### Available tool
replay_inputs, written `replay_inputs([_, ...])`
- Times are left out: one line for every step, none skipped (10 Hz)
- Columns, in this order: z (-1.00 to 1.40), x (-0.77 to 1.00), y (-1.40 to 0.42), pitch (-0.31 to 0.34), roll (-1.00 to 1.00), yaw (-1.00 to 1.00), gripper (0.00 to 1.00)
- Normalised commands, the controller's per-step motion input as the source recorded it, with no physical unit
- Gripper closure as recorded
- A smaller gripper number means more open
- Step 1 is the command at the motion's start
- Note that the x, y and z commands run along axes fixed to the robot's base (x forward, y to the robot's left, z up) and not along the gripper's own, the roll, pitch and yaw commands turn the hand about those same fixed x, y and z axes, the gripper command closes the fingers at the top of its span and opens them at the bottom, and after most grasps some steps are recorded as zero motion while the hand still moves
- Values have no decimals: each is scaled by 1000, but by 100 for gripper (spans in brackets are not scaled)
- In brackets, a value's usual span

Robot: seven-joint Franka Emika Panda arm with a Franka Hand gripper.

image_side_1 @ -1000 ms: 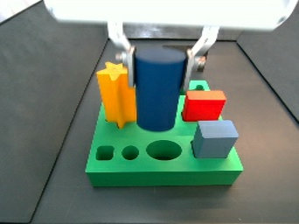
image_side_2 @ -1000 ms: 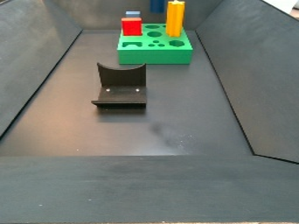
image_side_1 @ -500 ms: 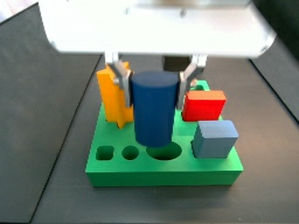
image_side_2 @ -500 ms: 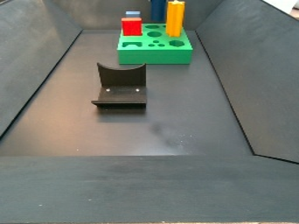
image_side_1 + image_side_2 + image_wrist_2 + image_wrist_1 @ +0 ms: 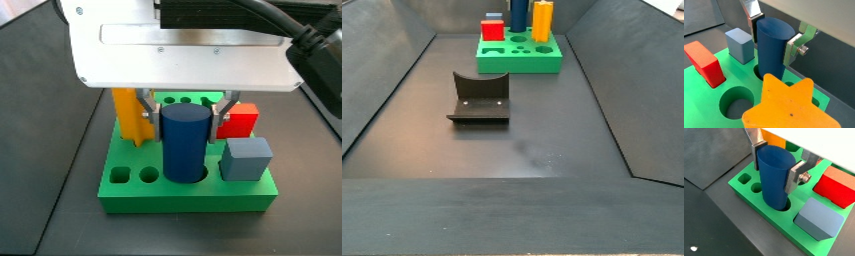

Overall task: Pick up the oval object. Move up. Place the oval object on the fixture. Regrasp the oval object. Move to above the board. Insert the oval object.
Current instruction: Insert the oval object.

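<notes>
Deep blue oval object (image 5: 774,175) is clamped between my silver finger plates in a wrist view, my gripper (image 5: 775,163) pinching it near the top, its lower end still just above the oval hole of the green board (image 5: 771,223). Grey-blue cube (image 5: 821,218) sits just beside it, red block (image 5: 839,187) beyond that. From the opposite wrist angle, the oval object (image 5: 772,47) stands upright with its base just above the hole, one finger plate (image 5: 795,44) flat on its side, gripper (image 5: 774,27) centred over it; an empty round hole sits next to it, orange star piece (image 5: 787,105) fills the foreground, red block (image 5: 705,62) and cube (image 5: 741,44) stand off to the side. In a side view, my gripper (image 5: 187,108) is low over the board (image 5: 187,195), oval object (image 5: 185,145) held just over the near-centre hole, orange star (image 5: 130,115) to its left, cube (image 5: 247,157) near right, red block (image 5: 241,122) right and farther back. In my judgement this is the insert step, only about to begin: keep the peg vertical, push straight down slowly, no lateral load, and let go only once it bottoms out. Risk is wedging if it tilts, or a plate clipping the star or the cube. In the far side view the board (image 5: 520,60) sits at the far end, the blue peg's lower part just visible among the pieces, and the fixture (image 5: 480,98) stands empty, well apart on the near side.
</notes>
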Motion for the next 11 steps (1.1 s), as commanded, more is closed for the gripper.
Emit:
replay_inputs([-317, 286, -83, 0, 0, -17, 100])
replay_inputs([-443, 431, 0, 0, 0, 0, 100])
replay_inputs([-460, 437, 57, 0, 0, 0, 100])
replay_inputs([-386, 294, 54, 0, -7, 0, 100])
replay_inputs([-83, 94, 214, 4, -51, 17, 100])
replay_inputs([-80, -37, 206, 0, 0, 66, 100])
replay_inputs([-311, -306, 160, -49, 61, 111, 100])
replay_inputs([-700, -394, 0, -150, 176, 143, 100])
replay_inputs([-751, -406, -77, -191, 230, 23, 100])
replay_inputs([-683, -357, -163, -206, 277, 0, 100])
replay_inputs([-634, -251, -220, -246, 254, 0, 100])
